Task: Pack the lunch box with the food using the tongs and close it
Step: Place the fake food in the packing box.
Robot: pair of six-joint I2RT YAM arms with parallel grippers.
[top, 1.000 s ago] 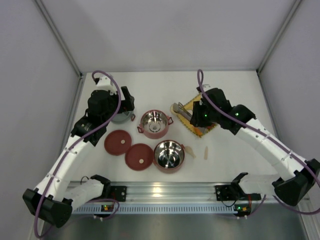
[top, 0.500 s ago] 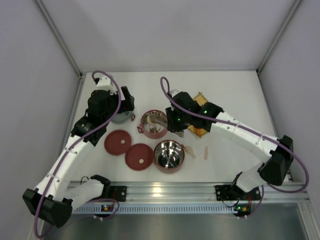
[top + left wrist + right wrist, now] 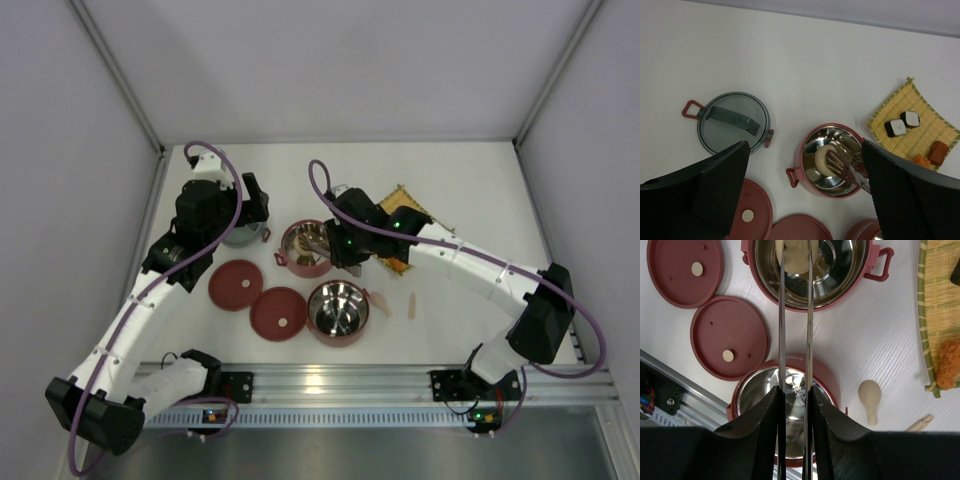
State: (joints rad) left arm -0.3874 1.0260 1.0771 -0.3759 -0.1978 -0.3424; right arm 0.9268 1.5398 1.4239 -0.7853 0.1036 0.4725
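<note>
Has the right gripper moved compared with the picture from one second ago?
Yes. The right gripper has moved left, from above the yellow mat to the far bowl, holding the tongs.

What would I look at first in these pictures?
The right gripper squeezing long silver tongs, their tips at a pale round piece inside the far maroon bowl. Next, the yellow mat beside it on the right, holding two black-wrapped rolls and orange pieces.

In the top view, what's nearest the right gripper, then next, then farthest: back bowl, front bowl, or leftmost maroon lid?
From the right gripper:
1. Back maroon steel-lined bowl, just left of it.
2. Front maroon steel-lined bowl, below it in the picture.
3. Leftmost flat maroon lid, far left.
</note>
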